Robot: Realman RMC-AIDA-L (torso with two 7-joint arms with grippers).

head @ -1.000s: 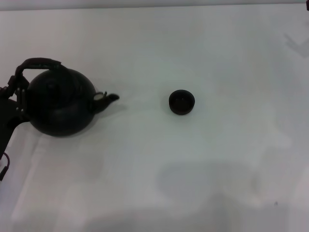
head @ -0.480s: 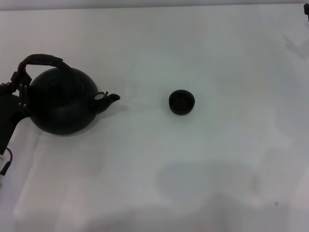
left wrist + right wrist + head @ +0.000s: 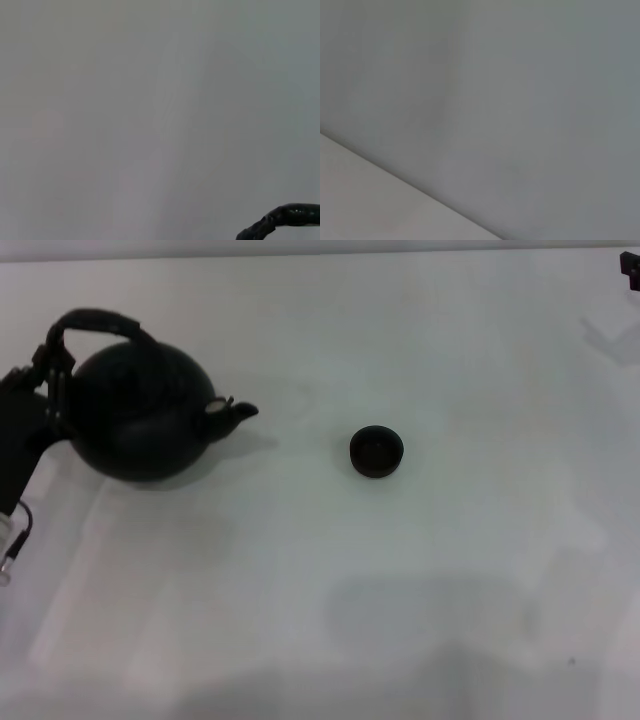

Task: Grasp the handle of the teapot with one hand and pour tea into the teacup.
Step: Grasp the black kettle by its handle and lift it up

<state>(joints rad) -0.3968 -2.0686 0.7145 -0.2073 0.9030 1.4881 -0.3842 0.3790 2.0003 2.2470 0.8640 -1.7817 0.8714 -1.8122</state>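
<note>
The matte-black teapot (image 3: 145, 420) hangs at the far left in the head view, its short spout (image 3: 238, 412) pointing right toward the teacup (image 3: 376, 451). A shadow lies under the pot's right side. The dark handle (image 3: 100, 320) arches over the pot, and my left gripper (image 3: 48, 375) is shut on its left end. A curved piece of the handle (image 3: 287, 217) shows in the left wrist view. The small dark teacup stands alone near the table's middle, well apart from the spout. A dark bit of my right arm (image 3: 632, 270) shows at the upper right edge.
The white table (image 3: 400, 620) stretches around both objects. A thin cable (image 3: 15, 535) hangs below my left arm at the left edge. The right wrist view holds only a grey surface and a paler one, split by a slanting edge.
The teapot has moved up and slightly right in the head view together with my left gripper, and its spout now sits higher. The teacup has stayed put.
</note>
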